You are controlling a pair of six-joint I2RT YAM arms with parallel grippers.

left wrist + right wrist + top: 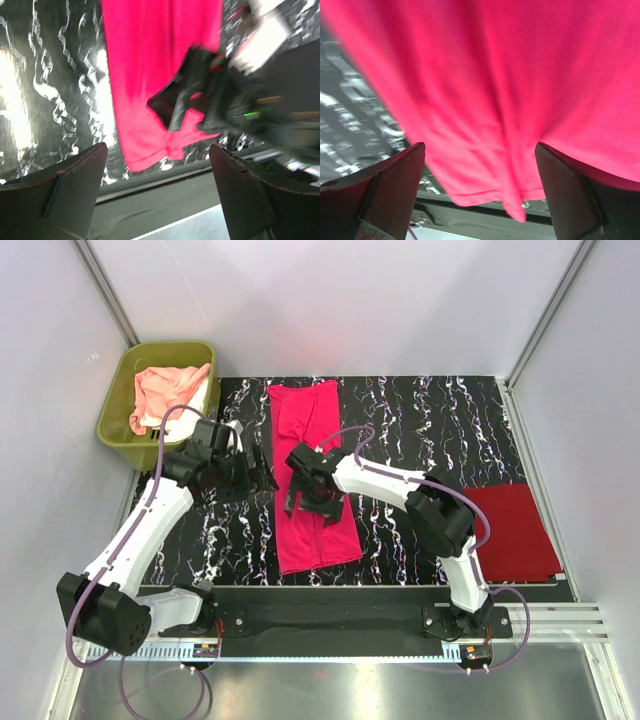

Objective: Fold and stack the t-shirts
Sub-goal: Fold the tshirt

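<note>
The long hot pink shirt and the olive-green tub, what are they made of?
The long hot pink t-shirt looks like soft matte cloth: it wrinkles and has a stitched hem. The olive-green tub is probably smooth plastic: its rim keeps a stiff shape.

White arm links [140, 530], black joints [440, 515], purple cables [152, 455], dark gripper fingers [75, 190].

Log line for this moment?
hot pink cloth t-shirt: long strip, flat; right tool: open over it; left tool: open beside it; dark red cloth t-shirt: folded, right

No readable text, labels or numbers visible.
</note>
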